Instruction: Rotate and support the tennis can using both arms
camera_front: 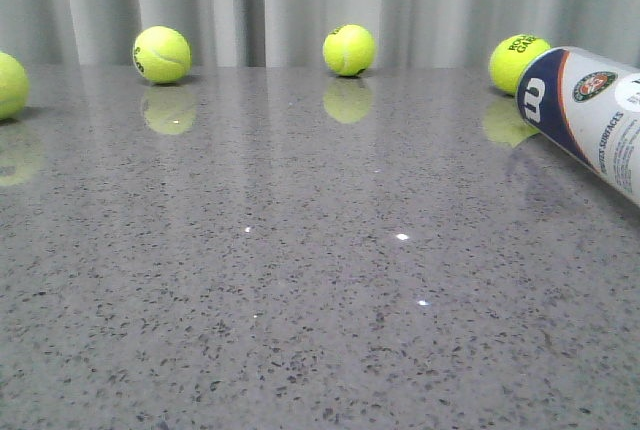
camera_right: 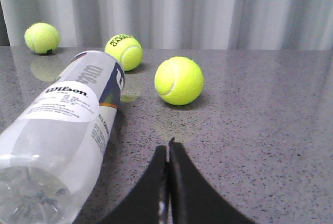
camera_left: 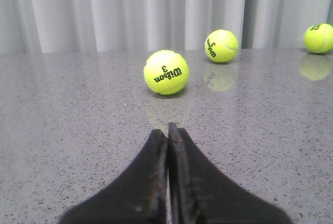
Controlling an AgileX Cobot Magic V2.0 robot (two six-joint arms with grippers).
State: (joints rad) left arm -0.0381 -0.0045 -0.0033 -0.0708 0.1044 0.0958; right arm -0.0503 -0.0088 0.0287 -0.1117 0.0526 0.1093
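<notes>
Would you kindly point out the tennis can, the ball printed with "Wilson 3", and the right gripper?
tennis can [camera_right: 73, 114], right wrist view, on the white label of its side.
Wilson 3 ball [camera_left: 166, 72], left wrist view, on its printed face.
right gripper [camera_right: 167, 153], right wrist view, at the tips of the closed fingers.

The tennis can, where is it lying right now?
In the front view the tennis can lies on its side at the table's far right, beside a tennis ball.
</notes>
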